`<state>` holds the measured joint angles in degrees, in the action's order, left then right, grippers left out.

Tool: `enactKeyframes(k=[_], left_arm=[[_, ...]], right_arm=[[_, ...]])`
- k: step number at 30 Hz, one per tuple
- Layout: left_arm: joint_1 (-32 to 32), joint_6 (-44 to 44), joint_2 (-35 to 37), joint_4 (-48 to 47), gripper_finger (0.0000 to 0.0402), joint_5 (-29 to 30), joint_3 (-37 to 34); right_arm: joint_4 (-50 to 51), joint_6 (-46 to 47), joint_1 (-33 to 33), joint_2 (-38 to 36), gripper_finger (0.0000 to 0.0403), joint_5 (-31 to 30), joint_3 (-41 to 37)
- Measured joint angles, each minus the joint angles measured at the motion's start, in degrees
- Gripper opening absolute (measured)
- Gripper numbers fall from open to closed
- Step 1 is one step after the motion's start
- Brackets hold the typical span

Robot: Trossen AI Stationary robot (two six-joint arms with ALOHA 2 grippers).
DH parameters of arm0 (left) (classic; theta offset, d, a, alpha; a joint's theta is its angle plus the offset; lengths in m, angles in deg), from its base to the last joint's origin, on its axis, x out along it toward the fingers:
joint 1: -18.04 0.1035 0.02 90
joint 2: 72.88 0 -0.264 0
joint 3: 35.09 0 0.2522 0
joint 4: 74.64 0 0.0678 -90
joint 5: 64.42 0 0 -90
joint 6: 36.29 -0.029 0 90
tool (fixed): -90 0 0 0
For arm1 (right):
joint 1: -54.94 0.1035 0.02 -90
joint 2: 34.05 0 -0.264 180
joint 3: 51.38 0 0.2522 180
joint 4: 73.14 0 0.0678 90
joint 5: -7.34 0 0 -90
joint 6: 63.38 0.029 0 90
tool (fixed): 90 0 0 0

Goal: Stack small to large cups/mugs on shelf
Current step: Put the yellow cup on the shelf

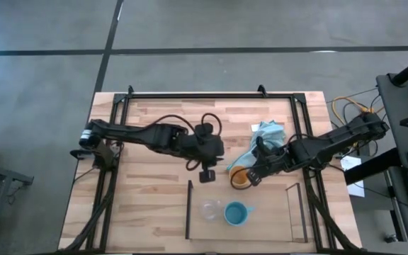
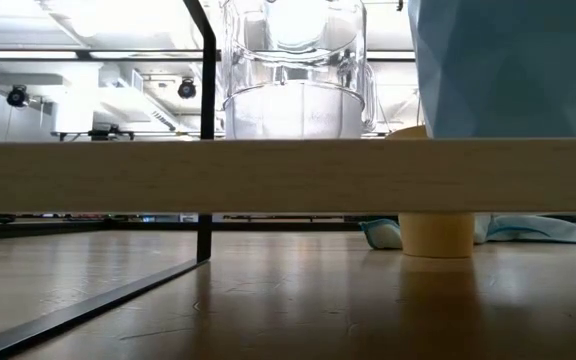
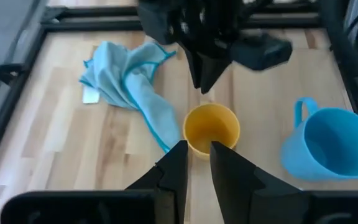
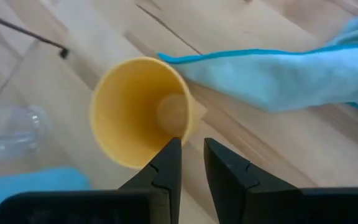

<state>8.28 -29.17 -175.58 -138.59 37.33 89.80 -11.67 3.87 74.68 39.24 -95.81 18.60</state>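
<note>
- My right jaws (image 4: 191, 165), narrowly parted, hold nothing, hovering at the yellow cup's (image 4: 138, 109) rim.
- Risk: clipping the rim tips the cup onto the cloth (image 4: 291, 68).
- Left jaws (image 1: 205, 174): narrowly parted, holding nothing.

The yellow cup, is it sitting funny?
Nothing is spilled or broken. The yellow cup stands upright on the table with the blue cloth crumpled against it. The right gripper and left gripper sit either side of it, neither holding it.

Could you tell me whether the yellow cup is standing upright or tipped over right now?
Upright. The yellow cup stands on its base with its round mouth open upward, beside the blue cloth; the low view shows its base flat on the table.
</note>
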Motion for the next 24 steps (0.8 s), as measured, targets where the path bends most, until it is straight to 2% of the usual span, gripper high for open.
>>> enactKeyframes(k=[10,15,24], left_arm=[[0.04,-2.08,2.13,-0.4,0.0054,2.25,-0.31],[0.11,-3.26,2.13,-0.42,0.0054,2.25,-0.83],[0.11,-3.27,2.13,-0.53,0.0054,2.25,-0.87]], right_arm=[[-5.26,0.27,-1.41,0.0,0.0065,1.17,-3.8],[-11.22,-2.57,-2.93,0.0,0.0089,2.82,-3.99],[-10.64,-1.14,-4.32,0.0,0.0124,2.2,-6.02]])
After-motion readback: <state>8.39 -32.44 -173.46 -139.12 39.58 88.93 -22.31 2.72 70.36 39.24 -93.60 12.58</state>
